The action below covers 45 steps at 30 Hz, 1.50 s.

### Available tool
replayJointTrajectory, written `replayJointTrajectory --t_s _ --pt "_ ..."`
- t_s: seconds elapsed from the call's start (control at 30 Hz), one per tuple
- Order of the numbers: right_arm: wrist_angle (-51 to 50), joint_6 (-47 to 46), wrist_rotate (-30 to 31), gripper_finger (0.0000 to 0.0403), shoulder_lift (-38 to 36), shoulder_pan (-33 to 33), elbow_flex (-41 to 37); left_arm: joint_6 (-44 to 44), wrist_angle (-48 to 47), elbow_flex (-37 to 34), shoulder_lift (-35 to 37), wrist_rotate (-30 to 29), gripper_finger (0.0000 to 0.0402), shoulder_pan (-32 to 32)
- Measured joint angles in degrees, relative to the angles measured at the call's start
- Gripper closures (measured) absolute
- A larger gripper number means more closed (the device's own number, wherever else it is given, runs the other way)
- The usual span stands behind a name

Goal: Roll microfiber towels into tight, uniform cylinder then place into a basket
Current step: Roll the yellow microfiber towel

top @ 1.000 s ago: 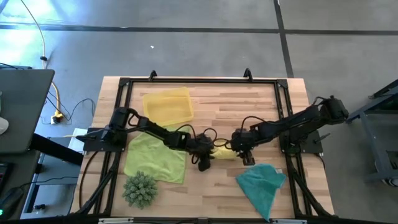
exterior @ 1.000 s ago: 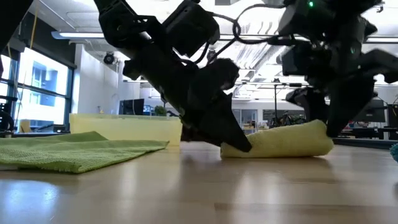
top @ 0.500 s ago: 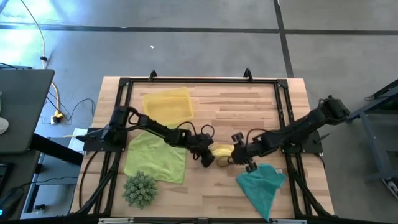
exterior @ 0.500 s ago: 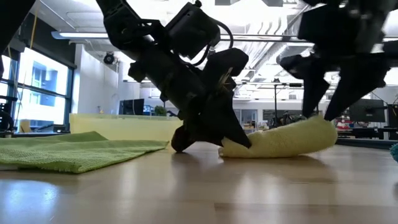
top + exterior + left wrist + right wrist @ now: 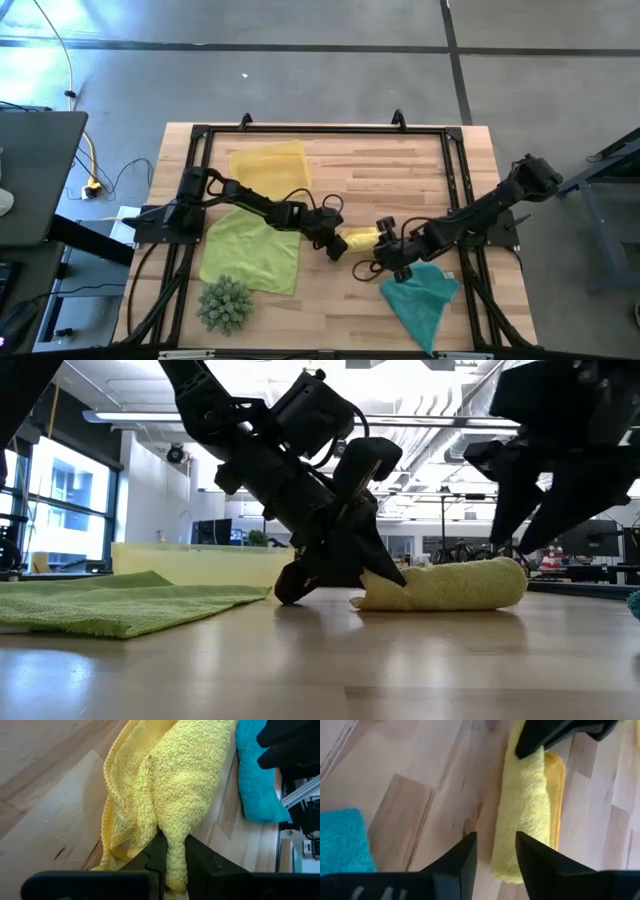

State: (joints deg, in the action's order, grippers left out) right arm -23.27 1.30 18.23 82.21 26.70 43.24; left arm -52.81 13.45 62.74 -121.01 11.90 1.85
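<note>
Fingers (image 5: 172, 855) of the left gripper (image 5: 336, 246) are pinched on one end of the rolled yellow towel (image 5: 361, 238), which is laid on the wooden surface (image 5: 400, 170). Spread fingers (image 5: 495, 852) of the right gripper (image 5: 385, 262) are held over its other end.

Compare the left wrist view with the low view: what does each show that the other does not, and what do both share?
Only the left wrist view shows much of the teal towel. Only the low view shows the flat lime green towel and the basket behind it. Both show the yellow roll on the wooden table.
</note>
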Motion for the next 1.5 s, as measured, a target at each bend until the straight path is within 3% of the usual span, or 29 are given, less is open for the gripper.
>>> replayJointTrajectory --t_s 0.3,0.53,0.87,1.2,1.3,1.5 --pt "0.6 -2.84 -1.78 0.0169 2.77 -1.22 -0.02 0.1 -0.06 0.0 0.0 -0.33 0.0364 0.0" --pt "1.32 -2.56 5.97 0.0173 7.33 -1.2 -0.02 0.64 -0.02 0.0 0.0 -0.38 0.0364 0.0" --pt "1.47 -5.34 8.35 0.0229 14.03 -1.03 0.22 0.45 0.55 -0.02 0.04 -0.59 0.0364 -0.02" --pt "0.53 -11.61 7.38 0.0387 14.38 -1.08 0.13 -0.99 0.26 0.61 0.02 0.21 0.032 -0.37" --pt "0.42 -12.39 5.55 0.039 14.33 -1.34 0.13 0.69 -0.13 0.61 0.27 2.57 0.0301 -0.21" --pt "0.17 -13.25 -0.21 0.0398 12.79 -3.72 0.05 12.74 -5.54 0.22 3.88 3.78 0.0281 0.02"
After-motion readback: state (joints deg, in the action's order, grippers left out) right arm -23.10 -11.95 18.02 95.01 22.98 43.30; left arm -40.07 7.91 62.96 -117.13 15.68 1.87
